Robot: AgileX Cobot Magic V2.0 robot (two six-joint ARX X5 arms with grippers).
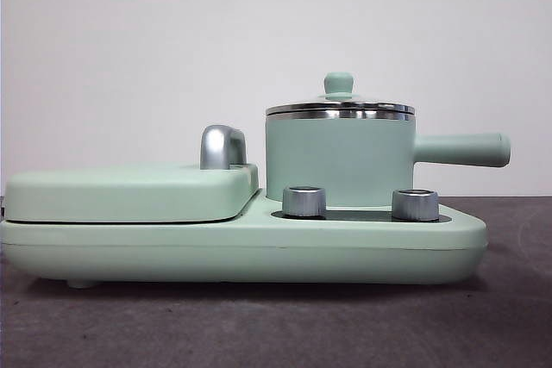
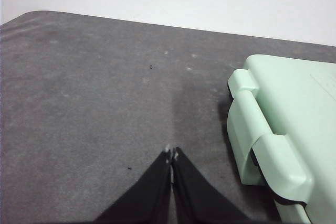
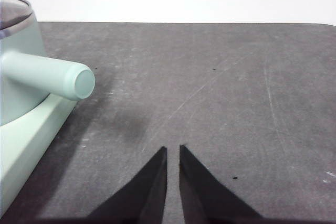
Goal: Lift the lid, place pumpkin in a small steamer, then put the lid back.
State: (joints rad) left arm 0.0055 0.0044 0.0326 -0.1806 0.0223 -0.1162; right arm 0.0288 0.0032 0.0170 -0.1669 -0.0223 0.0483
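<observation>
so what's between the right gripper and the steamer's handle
Only bare grey table lies between the right gripper and the small steamer handle, as the right wrist view shows.

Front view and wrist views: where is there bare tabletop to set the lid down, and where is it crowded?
Bare grey table lies beyond the small steamer's side handle, ahead of the right end effector. More lies beside the cooker's hinged end, ahead of the left end effector. The cooker base is crowded: flat cover, two knobs.
</observation>
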